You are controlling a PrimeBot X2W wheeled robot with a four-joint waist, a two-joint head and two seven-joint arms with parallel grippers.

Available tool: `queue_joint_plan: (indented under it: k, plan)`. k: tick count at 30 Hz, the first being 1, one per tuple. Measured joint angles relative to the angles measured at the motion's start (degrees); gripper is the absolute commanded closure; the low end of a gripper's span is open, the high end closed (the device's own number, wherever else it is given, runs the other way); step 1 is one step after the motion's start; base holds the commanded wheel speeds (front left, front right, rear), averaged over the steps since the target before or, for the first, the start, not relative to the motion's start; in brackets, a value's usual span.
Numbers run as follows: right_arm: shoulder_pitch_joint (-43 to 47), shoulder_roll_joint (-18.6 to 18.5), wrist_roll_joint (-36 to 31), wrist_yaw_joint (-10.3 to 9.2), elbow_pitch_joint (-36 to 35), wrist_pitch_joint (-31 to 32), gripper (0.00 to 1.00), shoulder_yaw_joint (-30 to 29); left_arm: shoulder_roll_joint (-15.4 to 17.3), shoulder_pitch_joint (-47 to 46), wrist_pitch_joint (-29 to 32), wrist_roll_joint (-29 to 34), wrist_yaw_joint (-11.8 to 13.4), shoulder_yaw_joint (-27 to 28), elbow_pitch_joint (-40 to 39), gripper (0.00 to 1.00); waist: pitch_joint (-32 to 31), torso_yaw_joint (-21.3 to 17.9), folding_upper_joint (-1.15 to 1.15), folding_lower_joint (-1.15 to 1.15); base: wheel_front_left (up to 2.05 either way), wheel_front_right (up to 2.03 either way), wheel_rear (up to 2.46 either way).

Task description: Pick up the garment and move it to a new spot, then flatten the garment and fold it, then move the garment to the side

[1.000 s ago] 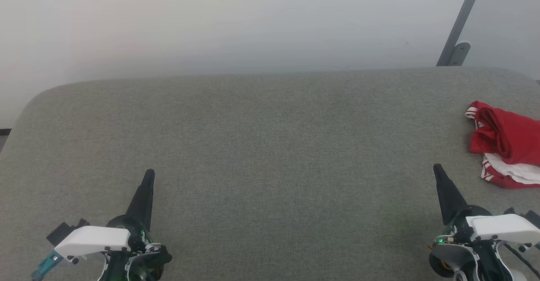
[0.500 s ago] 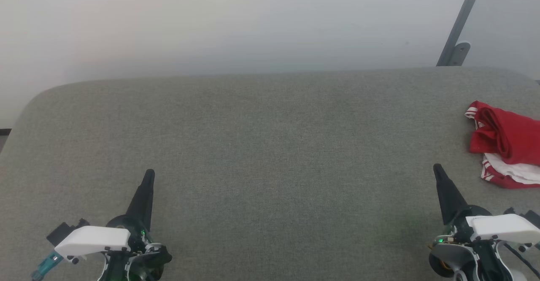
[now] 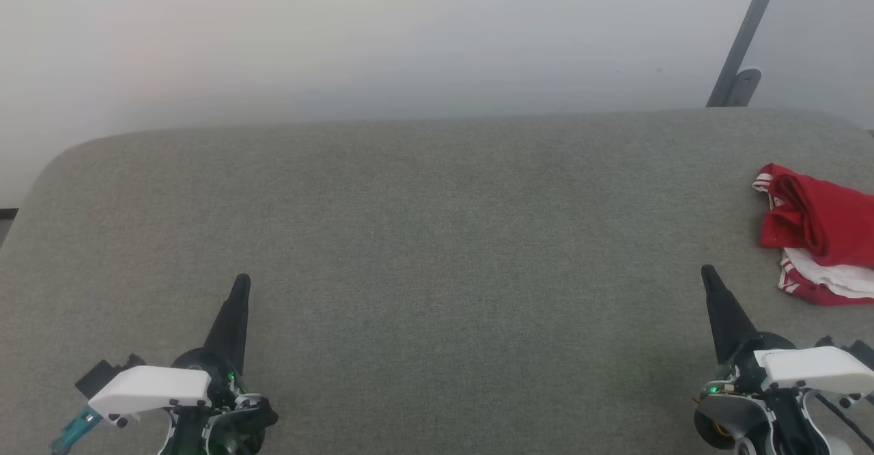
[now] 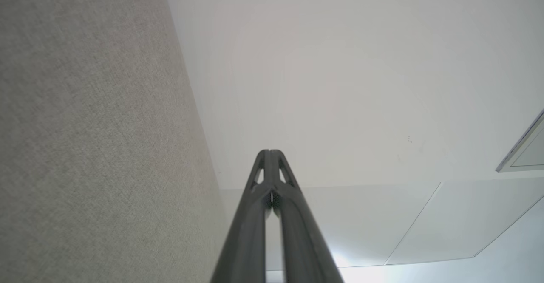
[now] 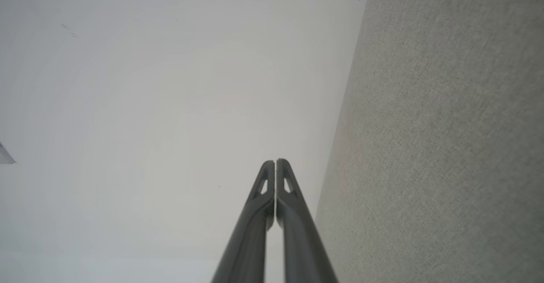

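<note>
The garment [image 3: 819, 233], bright red with white panels and striped trim, lies bunched at the right edge of the grey table [image 3: 423, 236] in the head view, partly cut off by the frame. My right gripper [image 3: 707, 274] rests at the lower right, shut and empty, a short way left of and nearer than the garment. At the lower left my left gripper [image 3: 242, 283] is shut and empty, far from the garment. In the left wrist view the left gripper [image 4: 269, 152] has its tips pressed together. The right gripper [image 5: 275, 161] looks the same in the right wrist view.
The table's rounded far edge meets a pale wall [image 3: 382, 38]. A grey metal strut [image 3: 744, 38] rises on its bracket behind the far right corner. Open tabletop spreads between the two grippers.
</note>
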Motion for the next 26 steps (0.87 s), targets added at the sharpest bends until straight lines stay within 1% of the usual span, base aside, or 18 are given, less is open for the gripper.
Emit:
queue_joint_plan:
  k: [26]
  plan:
    - [0.0, 0.0, 0.0, 0.00, 0.0, 0.0, 1.00, 0.0, 0.0, 0.0, 0.0, 0.0, 0.0, 0.0, 0.0, 1.00, 0.0, 0.0, 0.00, 0.00, 0.00, 0.00, 0.00]
